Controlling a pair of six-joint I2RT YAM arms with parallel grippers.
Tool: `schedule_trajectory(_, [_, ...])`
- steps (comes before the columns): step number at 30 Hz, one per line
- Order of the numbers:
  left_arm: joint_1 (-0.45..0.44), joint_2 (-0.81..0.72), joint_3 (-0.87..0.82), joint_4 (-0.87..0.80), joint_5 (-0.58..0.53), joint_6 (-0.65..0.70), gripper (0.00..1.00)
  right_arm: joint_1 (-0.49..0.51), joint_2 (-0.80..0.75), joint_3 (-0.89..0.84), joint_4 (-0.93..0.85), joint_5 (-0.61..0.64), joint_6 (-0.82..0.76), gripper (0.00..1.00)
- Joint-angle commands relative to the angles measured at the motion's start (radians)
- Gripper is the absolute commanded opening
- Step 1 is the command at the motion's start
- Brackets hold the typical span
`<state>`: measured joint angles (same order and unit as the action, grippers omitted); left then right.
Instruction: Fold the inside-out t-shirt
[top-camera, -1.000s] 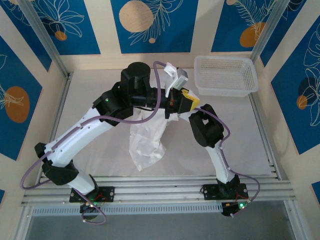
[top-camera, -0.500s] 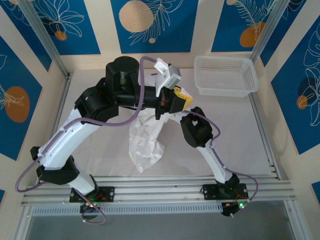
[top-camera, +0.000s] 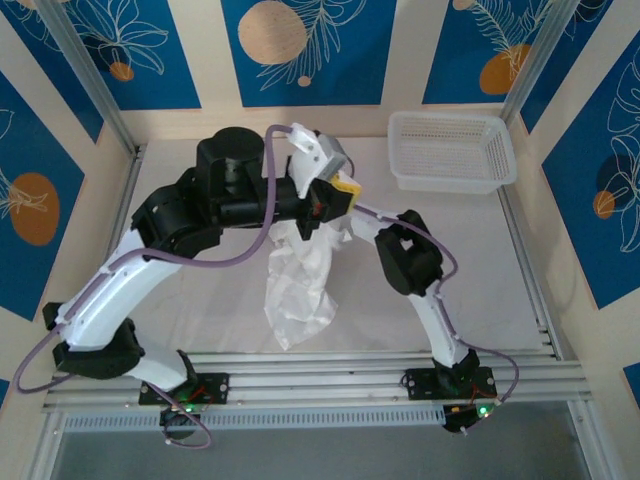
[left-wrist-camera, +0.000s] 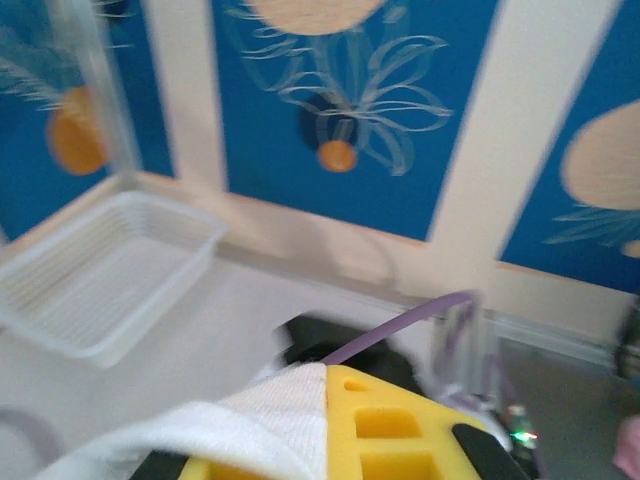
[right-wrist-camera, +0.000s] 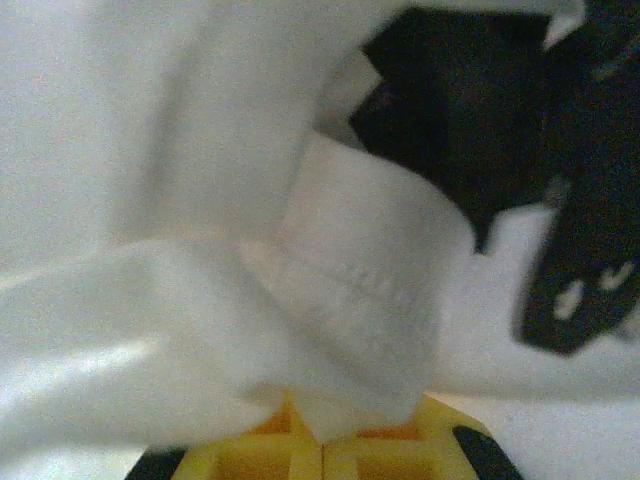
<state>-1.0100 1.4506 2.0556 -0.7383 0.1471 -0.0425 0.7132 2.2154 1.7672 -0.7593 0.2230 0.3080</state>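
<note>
The inside-out t-shirt (top-camera: 298, 282) is a crumpled white bundle hanging down to the table between the two arms. My left gripper (top-camera: 335, 194) is raised above the table's middle, shut on a fold of the t-shirt (left-wrist-camera: 240, 420) that drapes over its yellow fingers (left-wrist-camera: 400, 425). In the left wrist view the left gripper (left-wrist-camera: 328, 378) points towards the right wall. My right gripper (right-wrist-camera: 322, 440) is shut on a hemmed edge of the t-shirt (right-wrist-camera: 350, 300), near the table top, far below the left wrist. Most of the cloth's shape is hidden in folds.
A white mesh basket (top-camera: 450, 150) stands at the back right of the table, and it is at the left as the basket (left-wrist-camera: 100, 285) in the left wrist view. The right arm's elbow (top-camera: 408, 258) bends above the table's right half. Aluminium rails (top-camera: 320, 375) border the near edge.
The right gripper has closed on the cloth. The left arm has swung leftward and back with its grip kept, and the hanging shirt has shifted slightly with it.
</note>
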Motion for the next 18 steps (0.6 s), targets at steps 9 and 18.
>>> schedule_trajectory(9, [0.617, -0.063, -0.593, 0.152, -0.054, -0.27, 0.06, -0.017, -0.735, -0.564, 0.592, -0.343, 0.159, 0.0])
schedule_trajectory(18, [0.672, 0.067, -0.943, 0.366, 0.072, -0.39, 0.0, -0.128, -1.01, -0.785, 0.855, -0.397, 0.383, 0.0])
